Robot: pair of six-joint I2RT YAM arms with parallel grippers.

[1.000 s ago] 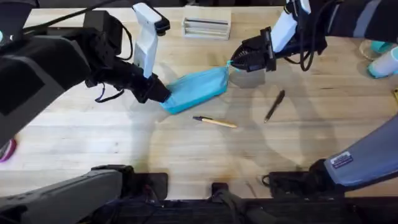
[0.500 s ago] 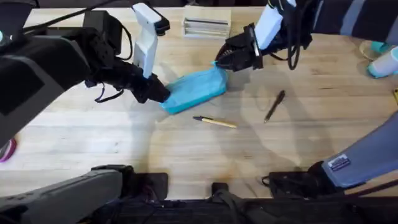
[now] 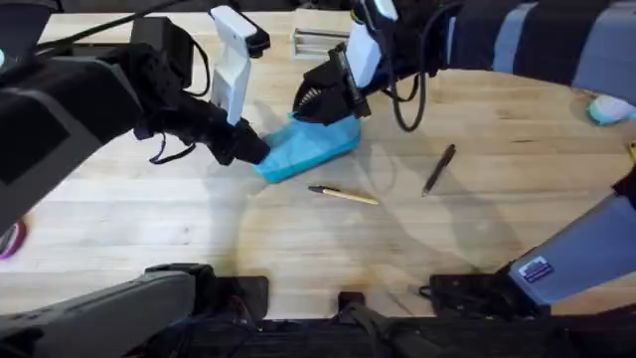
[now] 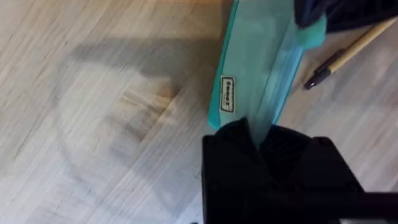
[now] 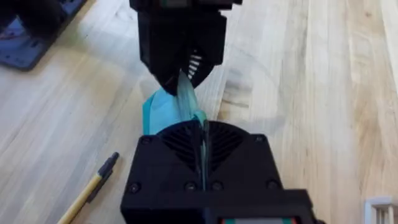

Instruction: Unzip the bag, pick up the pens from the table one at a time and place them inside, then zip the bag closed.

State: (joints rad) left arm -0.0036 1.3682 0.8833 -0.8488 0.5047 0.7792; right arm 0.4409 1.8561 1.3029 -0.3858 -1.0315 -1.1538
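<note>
Both grippers clamp the bag (image 3: 308, 149): my left gripper (image 3: 253, 151) anchors one end while my right gripper (image 3: 310, 102) pinches its zipper, unzipping.

- Overhead: fixed above arm bases, looks down and forward over light wooden butcher-block table (image 3: 298, 249).
- Wrist cameras: close; both share soft turquoise fabric pouch (image 4: 261, 56) (image 5: 163, 111) (image 3: 310, 149).

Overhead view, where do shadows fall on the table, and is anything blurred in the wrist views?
Overhead: soft arm shadows fall on the table around the yellow pen. Left wrist: a faint shadow lies on the wood beside the bag; the pen's far end looks soft. Right wrist: the bag edge in front of the right hand is blurred.
</note>
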